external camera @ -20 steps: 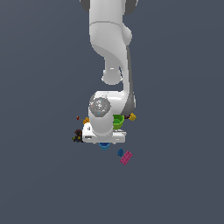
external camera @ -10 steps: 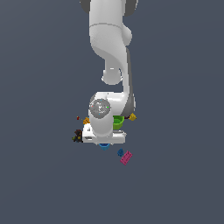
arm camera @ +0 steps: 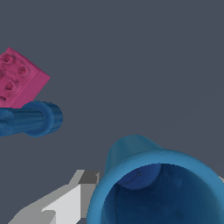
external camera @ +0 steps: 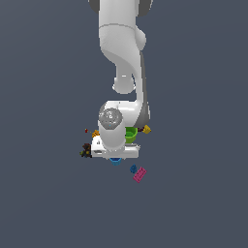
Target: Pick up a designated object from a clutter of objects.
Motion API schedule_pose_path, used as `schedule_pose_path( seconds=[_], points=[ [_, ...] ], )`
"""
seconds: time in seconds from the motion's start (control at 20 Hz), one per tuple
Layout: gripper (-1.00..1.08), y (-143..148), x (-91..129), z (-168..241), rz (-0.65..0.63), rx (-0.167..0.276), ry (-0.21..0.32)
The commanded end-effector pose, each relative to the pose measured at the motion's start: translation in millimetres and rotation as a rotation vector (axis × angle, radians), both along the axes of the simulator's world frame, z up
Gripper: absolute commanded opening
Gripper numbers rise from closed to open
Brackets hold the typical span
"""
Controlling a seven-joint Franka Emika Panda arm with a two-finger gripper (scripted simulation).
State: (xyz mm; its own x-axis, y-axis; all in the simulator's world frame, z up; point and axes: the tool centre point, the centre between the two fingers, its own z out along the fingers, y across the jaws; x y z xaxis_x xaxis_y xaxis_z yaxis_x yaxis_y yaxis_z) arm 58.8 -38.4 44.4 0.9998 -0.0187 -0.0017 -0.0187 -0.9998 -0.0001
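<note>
The blue cup (arm camera: 162, 188) fills the near part of the wrist view, open rim toward the camera. One grey finger (arm camera: 74, 197) lies against its outer wall, and a sliver of the other finger (arm camera: 222, 178) shows at the far side of the rim. The gripper (arm camera: 155, 177) straddles the cup and is shut on it. In the exterior view the blue cup (external camera: 115, 161) peeks out just under the white hand (external camera: 116, 151), which hangs low over the clutter and hides much of it.
A pink brick (external camera: 139, 174) and a small blue piece (external camera: 133, 168) lie close by, also seen as the pink brick (arm camera: 19, 78) and blue piece (arm camera: 33, 119). The green cup (external camera: 131, 134), a dark lump (external camera: 86, 150), an orange piece (external camera: 95, 133) and a yellow bit (external camera: 146, 129) ring the hand.
</note>
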Motion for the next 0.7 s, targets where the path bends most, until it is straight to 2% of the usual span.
schedule_pose_path(
  seconds=[0.0, 0.35, 0.65],
  points=[
    [-1.0, 0, -2, 6, 0.0, 0.0, -0.002],
    [-1.0, 2, -15, 36, 0.0, 0.0, -0.002],
    [-1.0, 4, -34, 78, 0.0, 0.0, -0.002]
  ],
)
